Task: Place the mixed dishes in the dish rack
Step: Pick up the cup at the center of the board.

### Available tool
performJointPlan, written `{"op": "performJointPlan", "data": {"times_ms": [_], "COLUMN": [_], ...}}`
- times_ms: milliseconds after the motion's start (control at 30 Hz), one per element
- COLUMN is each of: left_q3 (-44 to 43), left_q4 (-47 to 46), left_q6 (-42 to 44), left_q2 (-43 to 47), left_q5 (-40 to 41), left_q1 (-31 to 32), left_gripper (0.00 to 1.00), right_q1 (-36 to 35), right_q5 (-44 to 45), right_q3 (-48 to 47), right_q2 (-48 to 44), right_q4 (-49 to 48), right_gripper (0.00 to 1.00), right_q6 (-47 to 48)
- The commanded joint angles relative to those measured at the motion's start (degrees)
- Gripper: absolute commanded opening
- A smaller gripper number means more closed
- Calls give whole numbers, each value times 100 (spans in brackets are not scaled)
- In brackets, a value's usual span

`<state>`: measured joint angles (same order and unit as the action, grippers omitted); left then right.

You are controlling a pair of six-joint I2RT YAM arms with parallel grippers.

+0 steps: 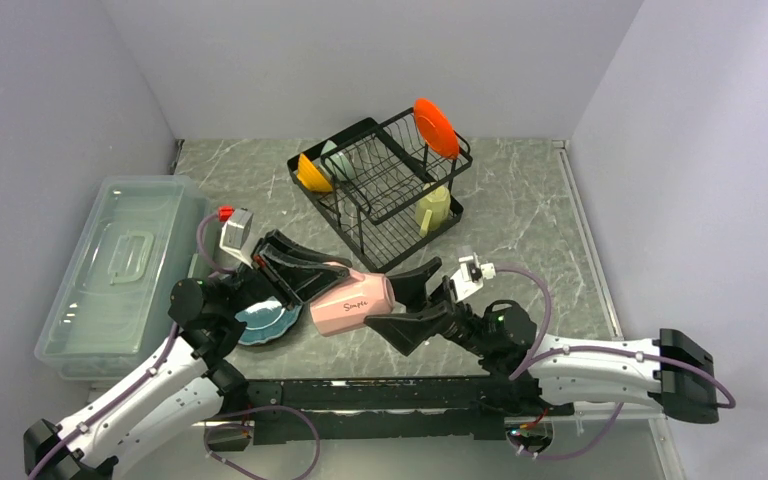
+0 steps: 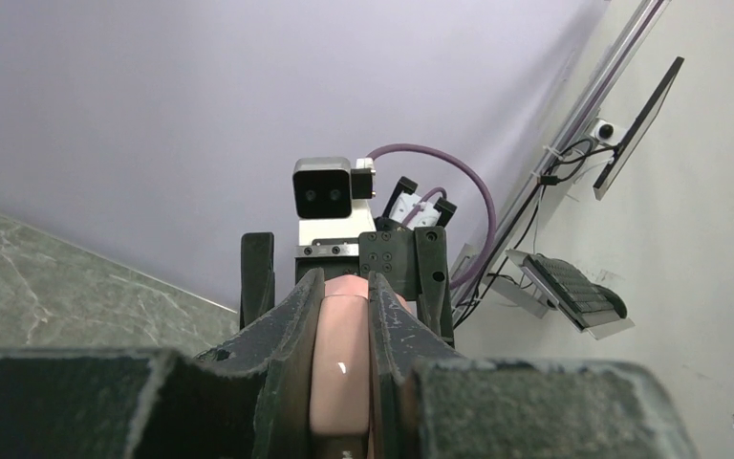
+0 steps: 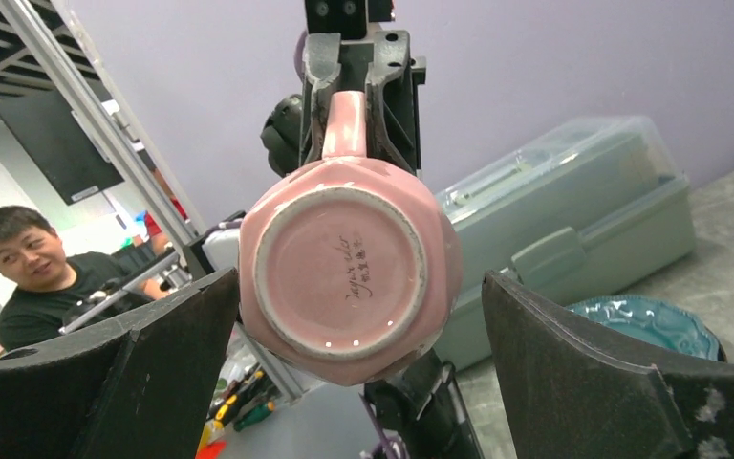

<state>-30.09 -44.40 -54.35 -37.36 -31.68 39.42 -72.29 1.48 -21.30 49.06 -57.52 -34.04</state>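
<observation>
My left gripper [image 1: 310, 277] is shut on the handle of the pink mug [image 1: 352, 303] and holds it sideways above the table, base toward the right arm. In the left wrist view my left gripper [image 2: 342, 292] pinches the pink handle [image 2: 342, 368]. My right gripper [image 1: 403, 302] is open, its jaws on either side of the mug's base, not touching. The right wrist view shows the mug's base [image 3: 342, 270] between its wide-open fingers [image 3: 153, 373]. A teal plate [image 1: 267, 320] lies on the table under the left arm. The dish rack [image 1: 385, 190] holds the orange-red plate [image 1: 436, 127], orange-yellow bowl [image 1: 312, 175], pale green bowl [image 1: 332, 153] and pale yellow mug [image 1: 433, 208].
A clear lidded bin [image 1: 120, 270] stands along the left wall; it also shows in the right wrist view [image 3: 573, 220]. The teal plate [image 3: 645, 325] lies beside it. Walls close the table at the left, back and right.
</observation>
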Motion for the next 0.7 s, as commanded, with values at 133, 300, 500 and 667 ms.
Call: {"op": "performJointPlan", "data": {"times_ms": [133, 300, 500, 667], "left_q3": [-22, 70, -27, 148], "left_q4": [-1006, -1193, -932, -1496], "left_q6": [-179, -219, -109, -420], "left_q2": [-6, -29, 59, -3], "left_q5": [461, 591, 592, 790], "left_q1": [4, 4, 4, 4], "left_gripper": [0, 0, 0, 0], "right_q1": [-421, -586, -680, -682], "right_q5": [521, 662, 718, 834], "right_q3": [124, -21, -184, -265], "right_q2": [874, 1573, 1700, 1711], "right_q4": [-2912, -3966, -3960, -4064], "right_gripper": [100, 100, 100, 100], "right_q6": [784, 1197, 1736, 2064]}}
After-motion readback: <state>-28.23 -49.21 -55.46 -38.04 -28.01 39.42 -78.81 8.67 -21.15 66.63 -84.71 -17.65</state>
